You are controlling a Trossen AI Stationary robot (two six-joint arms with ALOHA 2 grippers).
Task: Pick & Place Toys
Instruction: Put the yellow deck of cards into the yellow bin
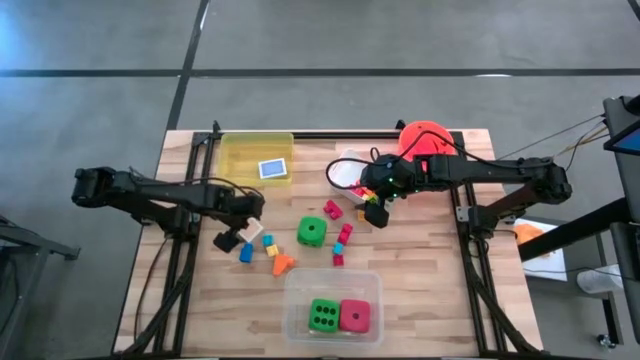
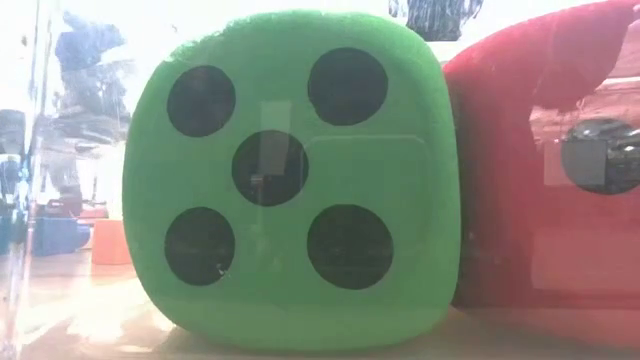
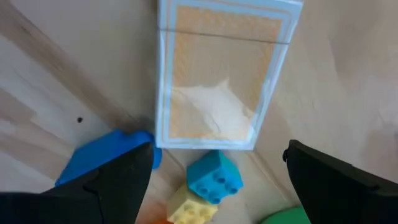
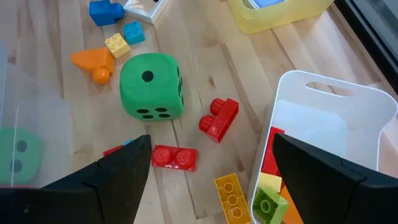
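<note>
My left gripper (image 1: 234,236) (image 3: 217,153) hovers open over the table's left part, pointing down. Just beyond its fingertips a flat beige tile (image 3: 217,81) with a light blue border lies on the wood. A blue block (image 3: 102,163), a small blue block (image 3: 215,177) and a yellow block (image 3: 189,209) lie beside it. A green dotted die (image 1: 311,232) (image 4: 151,86) sits at the table's middle. My right gripper (image 1: 375,207) (image 4: 211,142) hangs open above red blocks (image 4: 219,119) next to the white tub (image 4: 329,118).
A clear tub (image 1: 370,285) at the near edge holds a green die (image 2: 290,180) and a pink die (image 1: 355,316). A yellow tub (image 1: 240,150) at the far left holds a blue tile (image 1: 272,169). An orange bucket (image 1: 425,138) stands far right. An orange block (image 1: 283,265) lies near the middle.
</note>
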